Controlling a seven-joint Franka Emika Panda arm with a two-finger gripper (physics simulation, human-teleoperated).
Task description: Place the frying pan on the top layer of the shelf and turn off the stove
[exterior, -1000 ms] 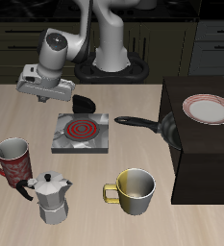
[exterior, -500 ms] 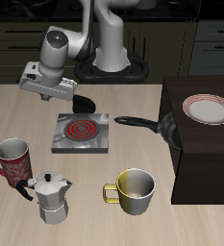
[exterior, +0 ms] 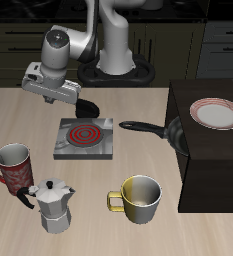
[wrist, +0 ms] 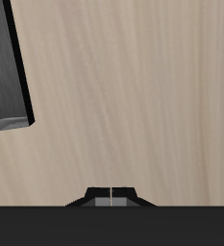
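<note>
The frying pan (exterior: 171, 131) lies partly inside the shelf (exterior: 203, 170), its long black handle (exterior: 138, 127) pointing toward the stove (exterior: 85, 139). The stove's spiral coil (exterior: 85, 131) glows red. My gripper (exterior: 88, 106) hangs just behind the stove, above the table, with nothing in it. In the wrist view its fingertips (wrist: 111, 197) meet over bare wood, so the gripper is shut, and a grey edge of the stove (wrist: 6, 67) shows to one side.
A white red-rimmed plate (exterior: 216, 114) sits on the shelf's flat top. Near the front edge stand a red patterned mug (exterior: 14, 166), a silver moka pot (exterior: 54, 206) and a yellow-white mug (exterior: 140, 198).
The arm has drifted slightly back and upward behind the stove. The pan, stove and other items have not moved.
</note>
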